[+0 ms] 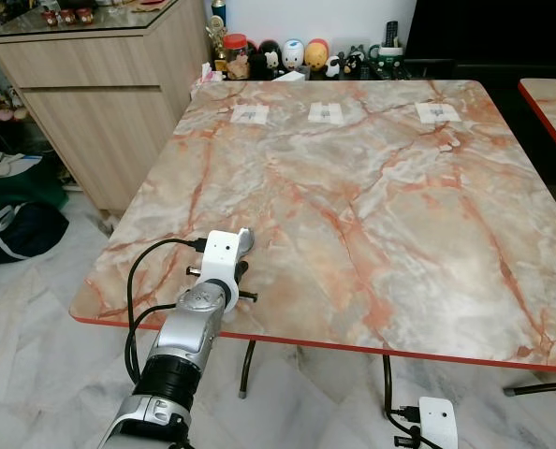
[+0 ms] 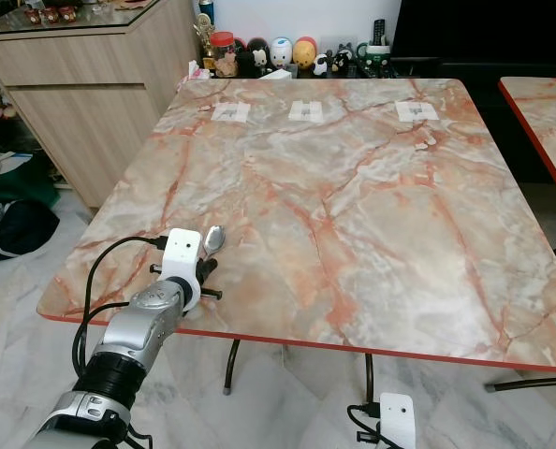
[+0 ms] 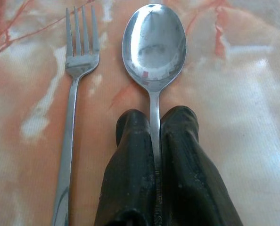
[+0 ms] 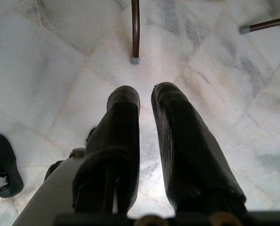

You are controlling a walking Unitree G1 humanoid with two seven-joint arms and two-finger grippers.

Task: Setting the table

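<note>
Table point(image 1: 372, 187): a square top of pink and grey marble pattern with a red rim, standing on a pale marble floor point(image 4: 45, 70); every place below is given from this table.
Left gripper point(image 3: 155, 115): over the table's near left corner, its two black fingers pressed together on the spoon's handle.
Spoon point(image 3: 154, 44): steel, bowl facing up, lying flat on the table just past the left gripper's fingertips, its thin handle pinched between them.
Fork point(image 3: 73, 94): steel, lying flat on the table just beside the spoon and parallel to it, tines pointing the same way as the spoon's bowl, not touching it.
Right gripper point(image 4: 144, 101): hanging below the table's near edge, above the floor; its fingers are slightly apart and hold nothing.
Paper labels point(image 1: 327, 112): three small white squares in a row near the table's far edge.
Figurines point(image 1: 293, 54): a line of small toy figures just beyond the table's far edge.
Wooden cabinet point(image 1: 100, 103): beside the table's left side.
</note>
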